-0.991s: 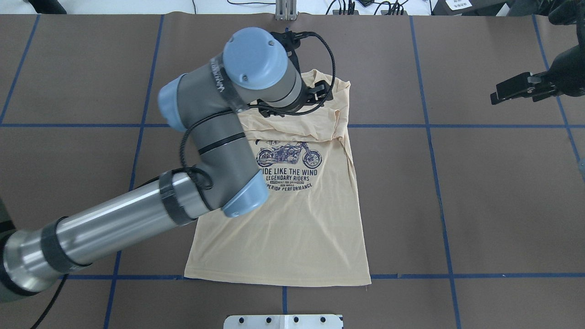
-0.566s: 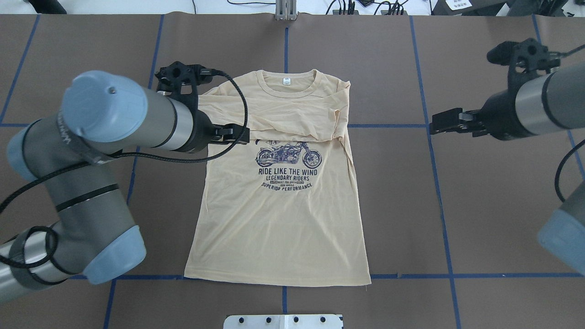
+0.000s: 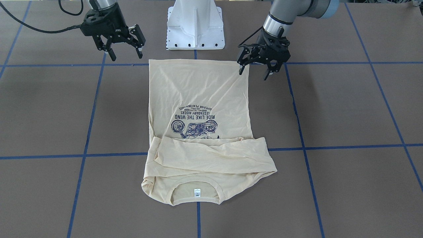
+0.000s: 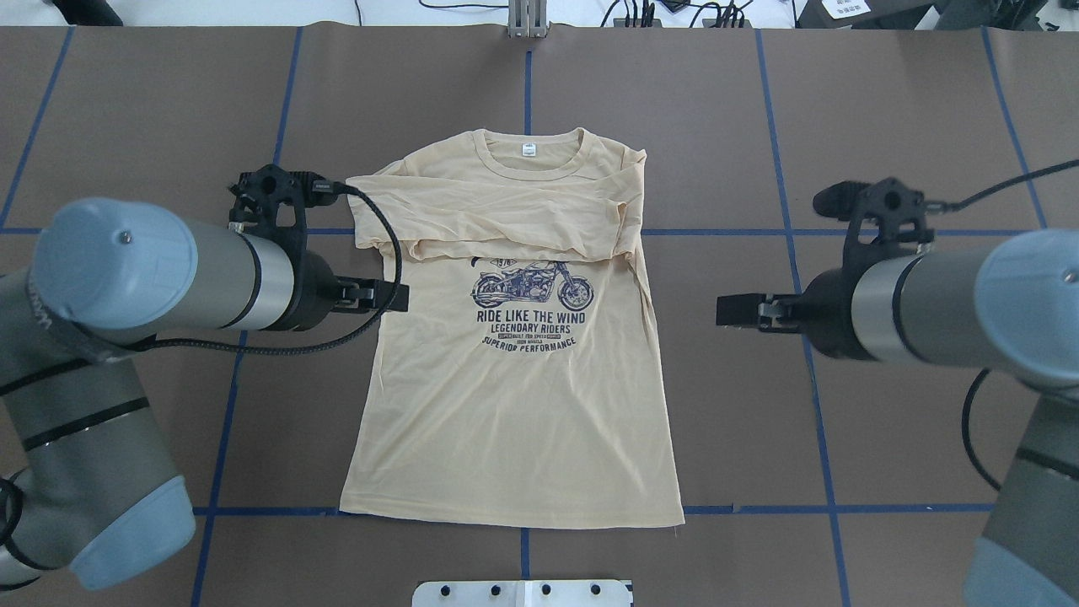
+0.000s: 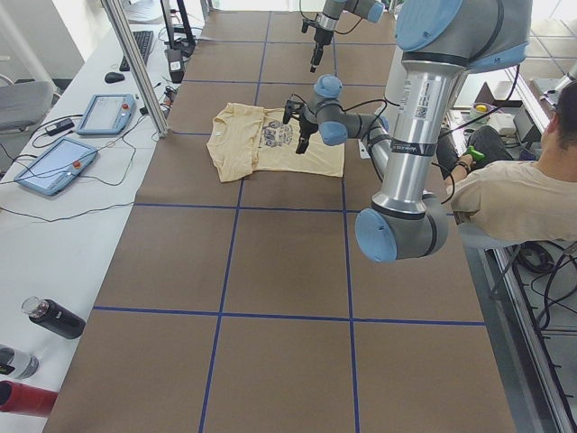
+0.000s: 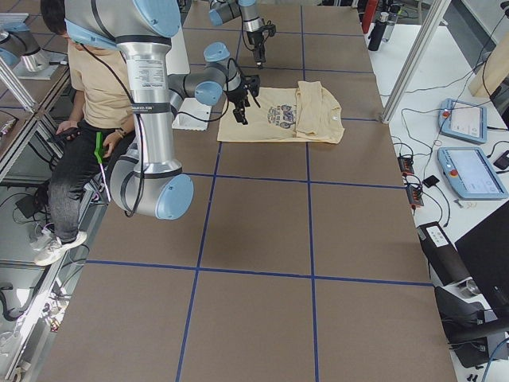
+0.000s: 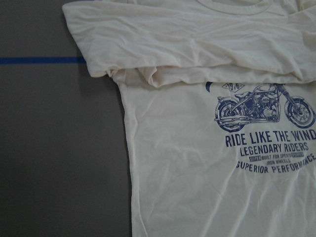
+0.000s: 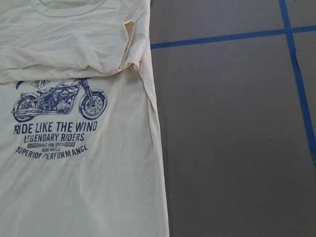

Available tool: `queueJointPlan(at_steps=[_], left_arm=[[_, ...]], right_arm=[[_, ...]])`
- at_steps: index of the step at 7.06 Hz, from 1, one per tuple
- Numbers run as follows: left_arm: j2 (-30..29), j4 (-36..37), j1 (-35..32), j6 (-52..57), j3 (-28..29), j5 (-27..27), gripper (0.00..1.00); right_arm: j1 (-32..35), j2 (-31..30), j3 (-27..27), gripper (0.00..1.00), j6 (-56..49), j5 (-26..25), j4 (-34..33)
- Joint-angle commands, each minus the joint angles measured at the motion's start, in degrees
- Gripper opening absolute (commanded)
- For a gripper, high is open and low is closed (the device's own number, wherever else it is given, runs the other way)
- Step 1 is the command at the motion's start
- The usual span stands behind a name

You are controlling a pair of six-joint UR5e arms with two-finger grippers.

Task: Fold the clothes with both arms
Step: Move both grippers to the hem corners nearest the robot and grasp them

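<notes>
The clothes are one cream long-sleeved T-shirt (image 4: 523,421) lying flat, print side up, collar away from the robot base. Both sleeves lie folded across the chest (image 3: 211,157), just above the navy motorcycle print (image 4: 533,289). My left gripper (image 3: 253,73) hovers open beside the shirt's left edge (image 4: 394,297), holding nothing. On the opposite side my right gripper (image 3: 126,55) hangs open and empty, a little off the shirt's right edge (image 4: 727,310). Both wrist views show only shirt (image 7: 197,173) (image 8: 74,187) and table, no fingers.
The white pedestal base (image 3: 195,26) stands just behind the hem. Blue tape lines (image 4: 801,253) grid the brown table. A seated person (image 5: 523,194) is beside the robot. Control tablets (image 5: 54,167), bottles (image 5: 54,317) and a metal post (image 5: 135,63) line the far bench.
The left arm drew back from over the collar to the shirt's left side. The right arm swung in from the far right to the shirt's right side. The shirt lies unchanged.
</notes>
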Motion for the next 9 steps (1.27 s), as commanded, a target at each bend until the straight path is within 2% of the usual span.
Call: queueJointPlan(at_steps=[1, 3, 9], left_arm=[[4.51, -3.35, 8.73, -7.23, 0.33, 5.26, 1.0], [4.52, -3.44, 11.3, -9.36, 1.38, 5.18, 0.94], [3.99, -3.61, 12.98, -9.54, 4.46, 4.74, 0.66]], right_arm=[[-2.79, -0.07, 0.15, 1.0, 1.33, -2.49, -1.37], [-2.79, 0.11, 0.15, 1.0, 1.33, -2.93, -1.37], [-2.88, 0.19, 0.15, 1.0, 1.33, -3.28, -1.37]])
